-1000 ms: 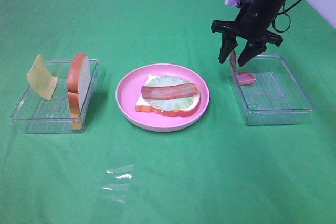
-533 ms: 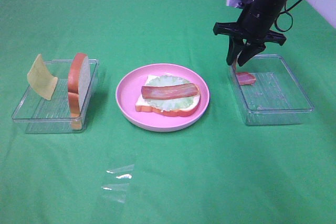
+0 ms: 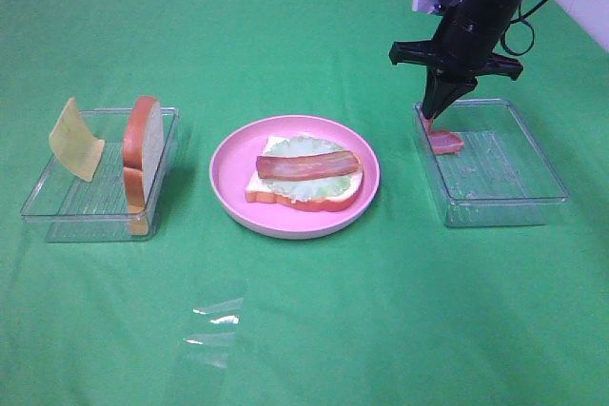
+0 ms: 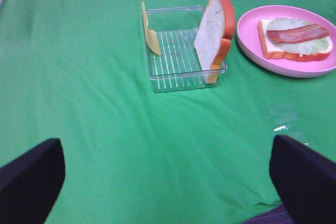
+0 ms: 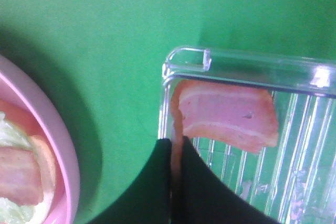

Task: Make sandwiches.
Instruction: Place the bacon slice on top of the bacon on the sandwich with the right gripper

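On the pink plate (image 3: 228, 164) lies an open sandwich (image 3: 304, 187): a bread slice, lettuce and one bacon strip (image 3: 307, 165) on top. My right gripper (image 3: 438, 113) points down at the left wall of the right clear tray (image 3: 533, 199), shut on the raised end of a second bacon strip (image 3: 444, 143). The right wrist view shows that bacon strip (image 5: 226, 116) bending up between the black fingers (image 5: 152, 182). My left gripper (image 4: 168, 182) stands open over bare cloth, near the left tray (image 4: 178, 80), which holds an upright bread slice (image 4: 212, 30) and a cheese square (image 4: 149, 35).
The left clear tray (image 3: 57, 206) stands left of the plate, with the cheese (image 3: 76, 140) leaning at its left end and the bread slice (image 3: 143, 149) at its right. A scrap of clear film (image 3: 214, 330) lies on the green cloth in front.
The right gripper's jaws have closed from open onto the end of the bacon strip at the tray's left wall. The left arm has not moved.
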